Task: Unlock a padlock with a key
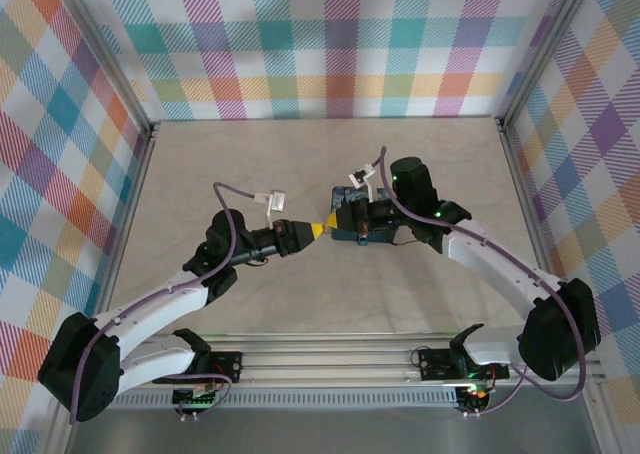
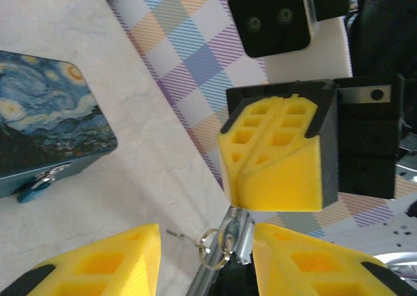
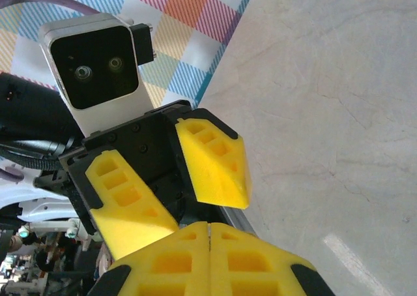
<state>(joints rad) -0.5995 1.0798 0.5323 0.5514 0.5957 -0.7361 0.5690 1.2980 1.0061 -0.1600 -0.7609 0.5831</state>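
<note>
under the right gripper (image 2: 240,193) hangs the key (image 2: 203,242) (ringed).

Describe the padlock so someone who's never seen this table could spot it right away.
Look for the dark-blue tin painted with a swirly starry night, lying on the pale table. At the tin's side wall sits the padlock: tiny, with a teal-blue body and thin silvery shackle, a fraction of the tin's size.

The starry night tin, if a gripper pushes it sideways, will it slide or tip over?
Probably slides rather than tips: the tin lies flat and low on the smooth table. It looks rigid, so it likely won't flex. The padlock hanging at its front latch would probably swing along.
</note>
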